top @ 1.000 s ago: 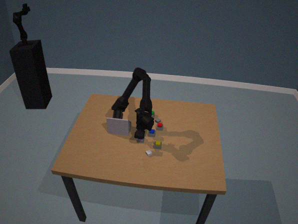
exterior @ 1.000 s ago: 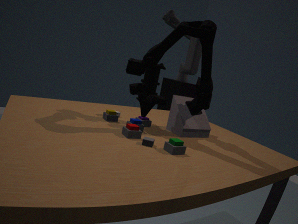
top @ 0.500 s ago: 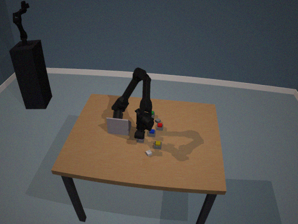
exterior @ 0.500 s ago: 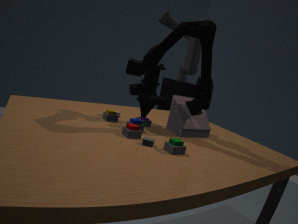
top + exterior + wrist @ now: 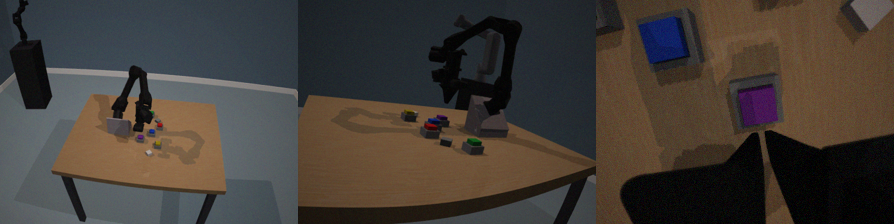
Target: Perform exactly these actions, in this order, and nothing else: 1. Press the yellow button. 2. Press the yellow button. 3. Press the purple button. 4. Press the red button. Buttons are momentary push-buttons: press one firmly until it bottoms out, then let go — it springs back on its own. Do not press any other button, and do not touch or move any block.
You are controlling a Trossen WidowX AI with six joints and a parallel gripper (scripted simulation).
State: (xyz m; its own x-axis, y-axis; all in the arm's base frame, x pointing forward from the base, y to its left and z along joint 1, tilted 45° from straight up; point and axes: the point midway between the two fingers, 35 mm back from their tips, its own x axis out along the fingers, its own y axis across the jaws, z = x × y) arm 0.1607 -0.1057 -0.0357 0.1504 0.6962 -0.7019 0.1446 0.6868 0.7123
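Though nothing legible shows, shut claw hovers above purple button.

The top view looks down from high and far, taking in my whole table. The exterior view sits low and near, opposite it, facing my arm. My wrist view looks straight down, close. All 3 share the purple button.

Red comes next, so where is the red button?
In the top view, the red button sits right of the gripper, between the grey block and blue button.
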